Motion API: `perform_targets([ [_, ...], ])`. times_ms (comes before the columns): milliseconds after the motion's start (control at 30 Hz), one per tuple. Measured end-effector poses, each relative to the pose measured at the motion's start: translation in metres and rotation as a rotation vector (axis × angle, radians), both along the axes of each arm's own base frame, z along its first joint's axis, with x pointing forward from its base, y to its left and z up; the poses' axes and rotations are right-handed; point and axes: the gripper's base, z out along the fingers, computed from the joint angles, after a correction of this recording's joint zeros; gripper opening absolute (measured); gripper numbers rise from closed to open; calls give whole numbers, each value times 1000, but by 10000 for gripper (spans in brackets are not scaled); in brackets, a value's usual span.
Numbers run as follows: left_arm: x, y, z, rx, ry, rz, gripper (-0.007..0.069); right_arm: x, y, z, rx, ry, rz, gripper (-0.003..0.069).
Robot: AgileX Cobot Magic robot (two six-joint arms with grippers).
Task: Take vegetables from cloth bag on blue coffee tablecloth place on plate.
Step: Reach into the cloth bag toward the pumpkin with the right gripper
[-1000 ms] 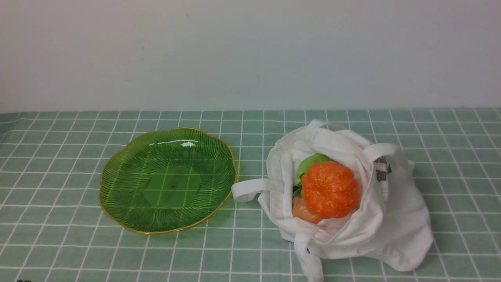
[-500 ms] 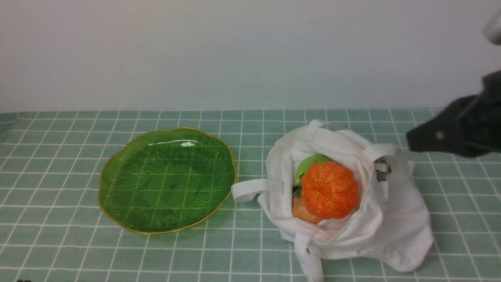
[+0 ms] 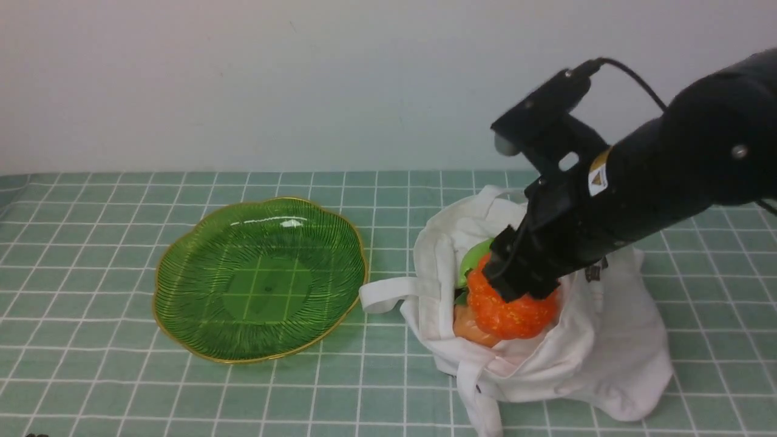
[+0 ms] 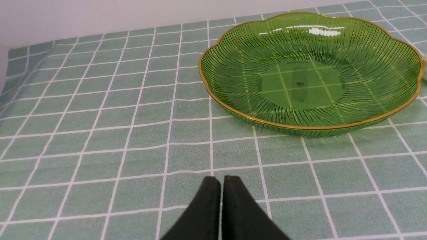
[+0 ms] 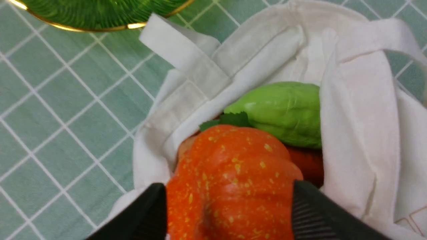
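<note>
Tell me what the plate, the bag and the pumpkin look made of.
Plate: likely translucent green plastic, possibly glass; glossy highlights, tablecloth shows through, gold-coloured rim.
Bag: soft matte white woven cloth; it slumps and creases.
Pumpkin: probably moulded plastic or foam; smooth, faintly shiny orange skin with yellow speckles.

Translucent green scalloped plate with gold rim (image 3: pixel 194 303): open from above. Pale green-blue checked tablecloth (image 3: pixel 79 243) at plate's 9 o'clock: wide open run. Plate's 3 o'clock: narrow gap, white strap handle (image 3: pixel 388 292) lies across it. White cloth bag (image 3: pixel 613 340) mouth is packed: ribbed orange pumpkin (image 3: pixel 516 315) fills it, light green pod (image 3: pixel 476 255) at pumpkin's 11 o'clock, fabric walls close around. Black right arm (image 3: pixel 655 176) blocks overhead from 2 o'clock.
</note>
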Motion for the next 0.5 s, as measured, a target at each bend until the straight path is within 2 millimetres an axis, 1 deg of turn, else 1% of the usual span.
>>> perform_targets([
  [33,0,0,0,0,0,0,-8,0,0,0,-1,0,-3,510],
  [67,0,0,0,0,0,0,-8,4,1,-7,-22,11,-11,587],
  [100,0,0,0,0,0,0,-8,6,1,-11,-34,16,-14,618],
  [200,0,0,0,0,0,0,-8,10,3,-21,-58,36,-24,678],
  [267,0,0,0,0,0,0,-8,11,3,-24,-61,46,-32,680],
  [300,0,0,0,0,0,0,-8,11,3,-24,-60,48,-36,676],
  [400,0,0,0,0,0,0,-8,12,4,-26,-54,56,-54,597],
  [433,0,0,0,0,0,0,-8,12,4,-25,-47,59,-65,485],
  [467,0,0,0,0,0,0,-8,12,4,-24,-41,58,-73,453],
  [500,0,0,0,0,0,0,-8,11,3,-23,-37,56,-76,456],
])
